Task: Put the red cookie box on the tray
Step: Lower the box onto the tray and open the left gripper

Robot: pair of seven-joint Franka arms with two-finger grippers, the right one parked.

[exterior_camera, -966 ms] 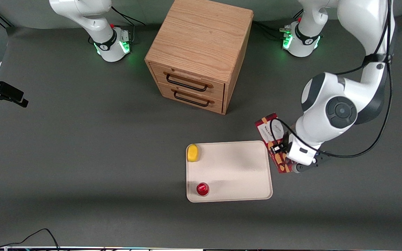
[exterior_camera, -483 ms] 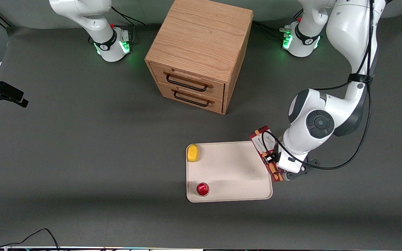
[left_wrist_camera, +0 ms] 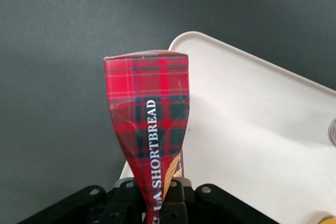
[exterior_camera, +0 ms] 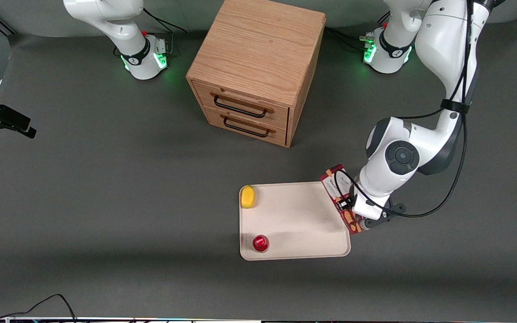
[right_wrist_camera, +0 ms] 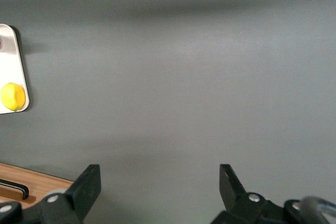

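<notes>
The red cookie box [exterior_camera: 340, 197] is a long narrow red tartan box, held in the air above the tray's edge at the working arm's end. My left gripper [exterior_camera: 356, 210] is shut on it, and the box's sides are pinched in where the fingers [left_wrist_camera: 181, 195] clamp it. In the wrist view the red cookie box [left_wrist_camera: 152, 124] stands up from the gripper [left_wrist_camera: 160, 203], half over the dark table and half over the tray [left_wrist_camera: 252, 129]. The cream tray [exterior_camera: 299, 220] lies flat on the table, nearer the front camera than the cabinet.
A yellow object [exterior_camera: 248, 196] and a small round red object [exterior_camera: 260, 243] sit on the tray at its parked-arm end. The wooden two-drawer cabinet [exterior_camera: 255, 67] stands farther from the camera, its drawers shut. A black cable [exterior_camera: 43, 303] lies near the front edge.
The gripper has lowered the box toward the tray, staying at the tray's edge. The arm's elbow has swung along with it.
</notes>
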